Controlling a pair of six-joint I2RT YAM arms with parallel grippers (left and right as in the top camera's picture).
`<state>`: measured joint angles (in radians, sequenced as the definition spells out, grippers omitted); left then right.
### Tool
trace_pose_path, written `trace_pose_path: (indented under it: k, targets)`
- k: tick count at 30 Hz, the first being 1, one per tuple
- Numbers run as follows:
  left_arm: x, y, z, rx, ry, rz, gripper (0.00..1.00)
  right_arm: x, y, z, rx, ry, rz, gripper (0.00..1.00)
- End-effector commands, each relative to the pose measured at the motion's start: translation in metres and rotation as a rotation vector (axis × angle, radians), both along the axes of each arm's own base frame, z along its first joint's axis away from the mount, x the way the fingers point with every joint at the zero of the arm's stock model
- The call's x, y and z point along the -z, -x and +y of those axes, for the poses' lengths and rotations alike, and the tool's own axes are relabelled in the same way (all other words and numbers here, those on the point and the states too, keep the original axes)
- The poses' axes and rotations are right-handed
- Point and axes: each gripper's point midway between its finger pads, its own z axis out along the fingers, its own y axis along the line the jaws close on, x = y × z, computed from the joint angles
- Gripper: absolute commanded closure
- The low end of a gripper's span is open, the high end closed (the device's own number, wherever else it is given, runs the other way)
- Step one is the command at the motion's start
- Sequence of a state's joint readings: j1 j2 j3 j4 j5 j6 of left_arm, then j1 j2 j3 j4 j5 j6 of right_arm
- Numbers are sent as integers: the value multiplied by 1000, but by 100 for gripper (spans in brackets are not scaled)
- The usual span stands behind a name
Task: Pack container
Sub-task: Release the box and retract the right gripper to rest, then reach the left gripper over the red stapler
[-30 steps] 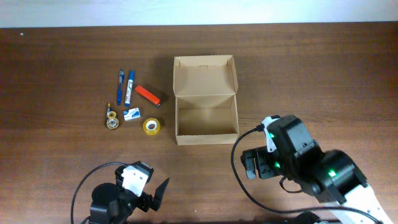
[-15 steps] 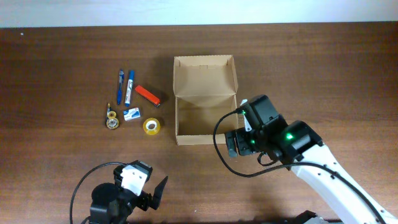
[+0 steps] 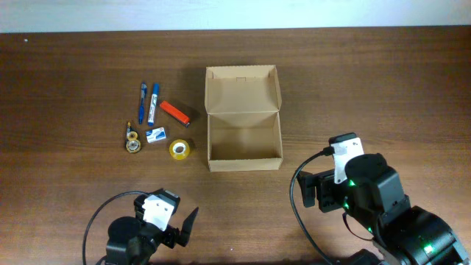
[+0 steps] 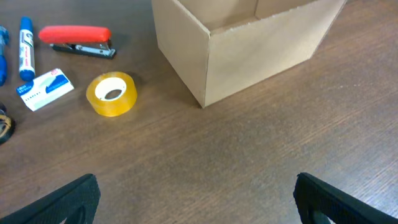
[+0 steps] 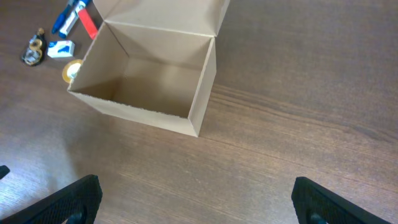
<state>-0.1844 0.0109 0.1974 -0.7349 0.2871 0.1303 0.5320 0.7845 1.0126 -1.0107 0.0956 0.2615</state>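
Container (image 3: 244, 140) open-topped, flap back. Left tool (image 4: 198, 206) and right tool (image 5: 198, 202) both spread, well clear of its near edge.

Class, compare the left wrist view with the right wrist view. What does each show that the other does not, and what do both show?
Only the left wrist view: the open left gripper, the red stapler whole with its dark base, and an outer corner of the container seen from low down. Only the right wrist view: the open right gripper, the container's empty inside and its raised lid flap. Both: the cardboard container, the yellow tape roll, a blue marker and the wooden table.
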Motion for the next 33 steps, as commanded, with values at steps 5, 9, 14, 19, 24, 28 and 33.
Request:
trace_pose_path:
  k: [5,9,14,19,24,28,33]
  targets:
    - [-9,-8,0,-6,9,-58,0,3,-2,-3,11,21,-4,1]
    - [-41,-20,-6,-5,79,-179,1,10,-6,0,11,39,26,1]
    - [-56,-23,-11,-61,265,-145,0,27,-11,6,6,61,99,1]
    - [-63,-25,-11,-57,272,-177,0,41,3,23,-87,26,204,1]
    - [-64,-25,-11,-63,287,-174,0,26,19,0,-75,27,40,1]
    - [-65,-25,-11,-66,295,-173,0,37,30,-4,-78,-35,-36,1]
    - [-66,-28,-6,-99,284,-182,0,35,31,-5,-76,-37,-43,1]
